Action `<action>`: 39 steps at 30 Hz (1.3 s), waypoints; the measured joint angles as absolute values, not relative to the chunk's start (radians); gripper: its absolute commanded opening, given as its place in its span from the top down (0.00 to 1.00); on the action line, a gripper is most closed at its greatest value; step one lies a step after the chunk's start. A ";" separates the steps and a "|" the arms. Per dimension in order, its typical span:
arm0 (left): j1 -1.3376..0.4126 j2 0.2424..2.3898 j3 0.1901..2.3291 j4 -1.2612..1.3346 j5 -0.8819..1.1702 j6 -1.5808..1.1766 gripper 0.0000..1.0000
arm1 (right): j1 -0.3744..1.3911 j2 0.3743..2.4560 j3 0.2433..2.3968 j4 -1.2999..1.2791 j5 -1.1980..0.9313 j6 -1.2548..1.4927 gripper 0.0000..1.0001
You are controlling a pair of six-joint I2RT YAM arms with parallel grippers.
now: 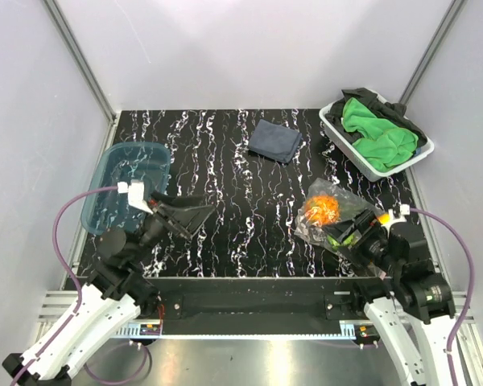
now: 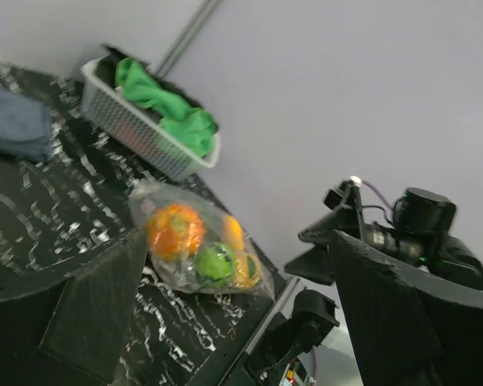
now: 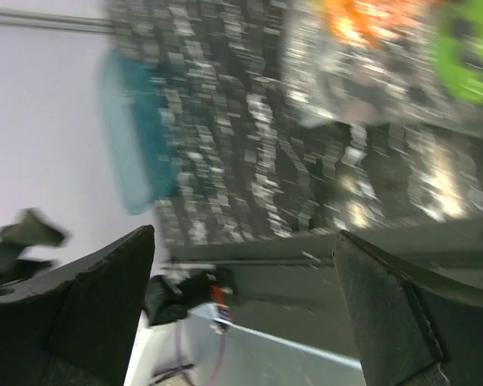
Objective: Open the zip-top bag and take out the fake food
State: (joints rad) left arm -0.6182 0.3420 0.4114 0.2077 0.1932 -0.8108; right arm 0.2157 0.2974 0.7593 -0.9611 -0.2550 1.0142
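Note:
The zip-top bag (image 1: 332, 211) lies shut-looking and crinkled on the black marbled table at the near right. Inside it I see fake food: an orange piece (image 1: 324, 209), a green piece (image 1: 339, 237) and a yellow-orange piece. In the left wrist view the bag (image 2: 195, 241) shows an orange piece, a green ball (image 2: 216, 262) and two yellow-orange pieces. My right gripper (image 1: 356, 235) is well above the bag; its view is blurred, with the jaws wide apart and empty (image 3: 245, 305) and the bag (image 3: 370, 64) at the top. My left gripper (image 1: 203, 211) is open and empty, left of the bag, pointing at it (image 2: 241, 322).
A translucent blue tub (image 1: 127, 185) stands at the left behind my left gripper. A folded dark grey cloth (image 1: 275, 140) lies at the back middle. A white basket (image 1: 342, 134) with green cloths is at the back right. The table's front edge runs just below the bag.

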 measured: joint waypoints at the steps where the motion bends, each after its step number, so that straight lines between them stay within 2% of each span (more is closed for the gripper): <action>1: -0.618 0.370 0.453 0.161 0.182 -0.804 0.01 | 0.216 0.325 0.789 -1.030 -0.232 0.991 0.00; 5: -0.618 0.458 0.608 -0.059 0.098 -0.830 0.01 | 0.216 0.409 0.884 -1.224 -0.169 0.928 0.00; 10: -0.615 0.513 0.669 -0.174 0.086 -0.828 0.01 | 0.216 0.461 1.002 -1.308 -0.126 0.868 0.00; 17: -0.615 0.619 0.677 -0.304 0.080 -0.856 0.01 | 0.216 0.651 1.029 -1.325 -0.033 0.816 0.00; 24: -0.615 0.726 0.738 -0.358 0.165 -0.759 0.01 | 0.178 0.897 1.030 -1.206 0.061 0.760 0.00; 34: -0.615 0.731 0.740 -0.397 0.228 -0.619 0.01 | -0.297 1.122 1.004 -0.999 -0.128 0.643 0.01; 39: -0.615 0.650 0.740 -0.432 0.242 -0.580 0.01 | -0.517 1.181 0.980 -0.941 -0.178 0.628 0.00</action>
State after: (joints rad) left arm -0.6147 0.6498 0.7399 -0.4324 0.2424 -0.5804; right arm -0.5167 1.1809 0.9802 -0.9409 -0.1783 0.6285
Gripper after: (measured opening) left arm 0.984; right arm 0.993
